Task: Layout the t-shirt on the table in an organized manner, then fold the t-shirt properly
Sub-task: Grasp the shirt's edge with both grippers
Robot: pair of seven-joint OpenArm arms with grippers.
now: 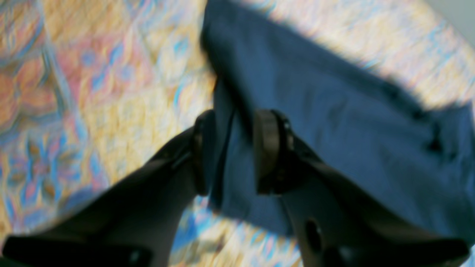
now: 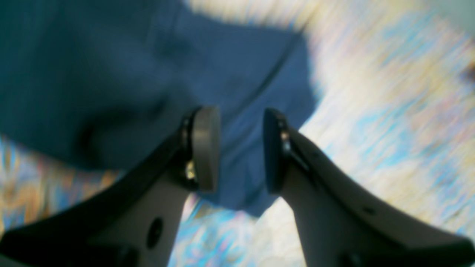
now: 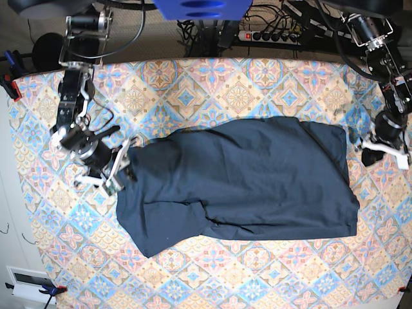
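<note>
The dark navy t-shirt [image 3: 244, 180] lies spread and wrinkled across the middle of the patterned table [image 3: 257, 84], with a flap bulging out at its front left. My right gripper [image 3: 127, 168] stands at the shirt's left edge. In the right wrist view it [image 2: 239, 118] is open, with the t-shirt [image 2: 111, 74] lying under the gap. My left gripper [image 3: 362, 149] is just off the shirt's far right corner. The blurred left wrist view shows that gripper [image 1: 234, 126] open, the t-shirt [image 1: 334, 111] lying on the table beyond its pads.
A power strip [image 3: 270, 35] and cables lie behind the table's back edge. Red clamps [image 3: 9, 84] hold the cloth at the left edge. Patterned cloth [image 1: 111, 74] shows around the shirt on all sides.
</note>
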